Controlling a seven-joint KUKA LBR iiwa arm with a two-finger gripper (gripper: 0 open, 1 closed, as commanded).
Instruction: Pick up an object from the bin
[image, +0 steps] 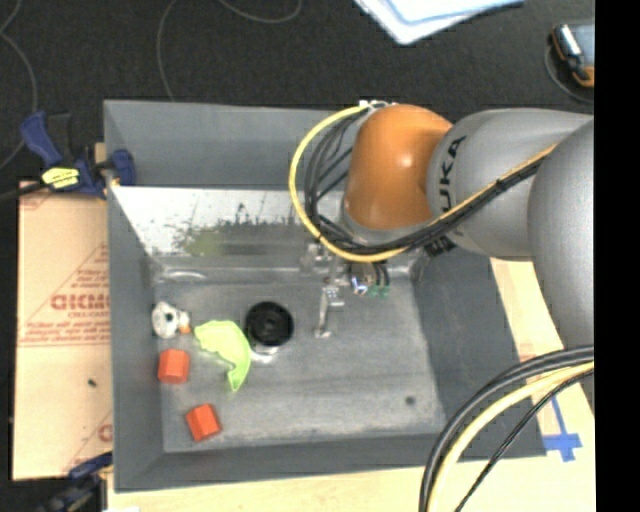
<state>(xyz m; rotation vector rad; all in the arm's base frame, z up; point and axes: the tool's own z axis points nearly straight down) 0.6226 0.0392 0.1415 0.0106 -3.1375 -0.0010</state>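
The grey arm (520, 180) with its orange cover (392, 165) stands highest, towards the camera, and reaches in over the bin (420, 400). Below it the pincer (324, 315) hangs low over bare bin floor; I cannot tell how wide it stands or whether it has hold of anything. Just beside it, on the view's left, lies a black round cap (268, 322). Beyond that lie a crumpled yellow-green piece (226, 345), a small white figure (170, 320) and two orange blocks (173, 366), well apart from the pincer.

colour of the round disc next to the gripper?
Black: the round disc beside the gripper, clearest in the camera view.
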